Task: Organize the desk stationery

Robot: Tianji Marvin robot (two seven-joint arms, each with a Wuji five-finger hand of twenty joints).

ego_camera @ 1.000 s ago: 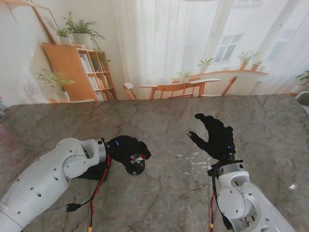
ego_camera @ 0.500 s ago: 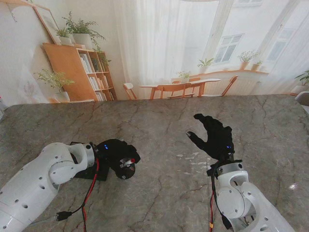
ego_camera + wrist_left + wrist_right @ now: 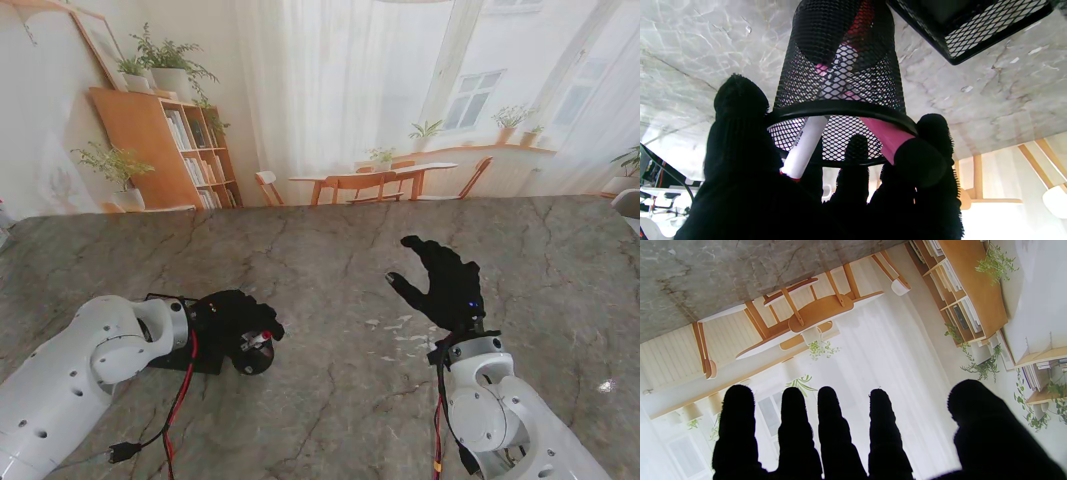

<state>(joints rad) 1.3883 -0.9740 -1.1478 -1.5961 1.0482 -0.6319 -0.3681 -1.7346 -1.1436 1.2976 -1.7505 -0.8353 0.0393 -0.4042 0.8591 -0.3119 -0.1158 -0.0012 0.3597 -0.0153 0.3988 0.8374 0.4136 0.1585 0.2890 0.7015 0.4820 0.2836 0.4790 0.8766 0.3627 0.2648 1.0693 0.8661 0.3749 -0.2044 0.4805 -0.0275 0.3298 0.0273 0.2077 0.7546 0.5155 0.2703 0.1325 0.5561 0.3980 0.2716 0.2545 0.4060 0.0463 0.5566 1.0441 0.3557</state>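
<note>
Left hand (image 3: 232, 318) is wrapped around the rim of a black mesh pen cup (image 3: 840, 83) standing on the marble worktop (image 3: 330, 250), left side, right beside a black mesh tray (image 3: 970, 26). A white marker (image 3: 808, 143) and a pink pen (image 3: 882, 131) poke out of it. Right hand (image 3: 445, 283) hovers empty, fingers spread wide.

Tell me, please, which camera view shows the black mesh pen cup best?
The left wrist view: the mesh pen cup fills it, with a white pen and a pink pen inside, under the left hand. The stand view shows only its rim beside the hand. The right wrist view does not show it.
</note>
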